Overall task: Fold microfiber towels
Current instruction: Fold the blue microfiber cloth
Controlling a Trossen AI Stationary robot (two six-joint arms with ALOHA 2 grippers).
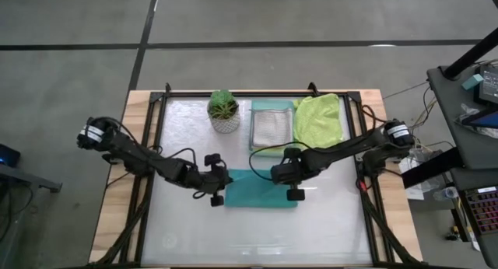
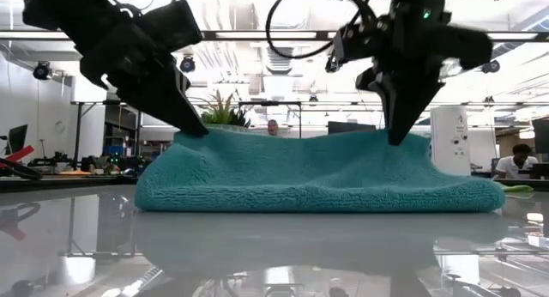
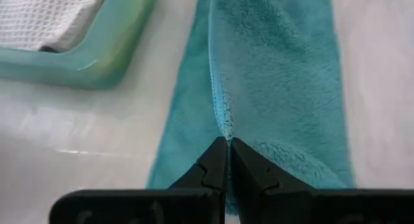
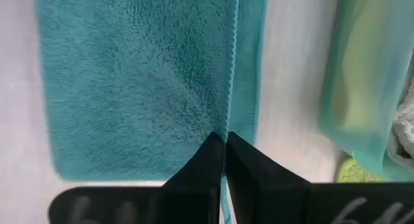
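A teal microfiber towel (image 1: 261, 188) lies mid-table, doubled over, its bottom layer flat on the table and showing past the top layer's hemmed edge. My left gripper (image 1: 220, 183) is shut at the towel's left end, and my right gripper (image 1: 289, 183) is shut at its right end. In the low view the towel (image 2: 317, 172) rises to a peak under each gripper. A lime green towel (image 1: 319, 117) lies at the far right, and a pale grey one (image 1: 271, 129) rests in the mint tray (image 1: 272, 106). My left gripper (image 3: 228, 146) pinches the top layer's hemmed edge (image 3: 223, 120) at the towel's left end, between both fingertips. It comes slanting down from the left. That edge is raised a little; the rest of the towel lies on the table. My right gripper (image 4: 224, 143) pinches the same hemmed edge (image 4: 229, 114) at the towel's right end between its fingertips, pointing steeply down. The edge is lifted slightly here (image 2: 396, 136), and the layer below stays on the table.
A small potted plant (image 1: 224, 110) stands at the far side, left of the tray. The tray and the lime green towel lie just beyond the teal towel. Bare tabletop (image 1: 257, 238) stretches toward the near edge.
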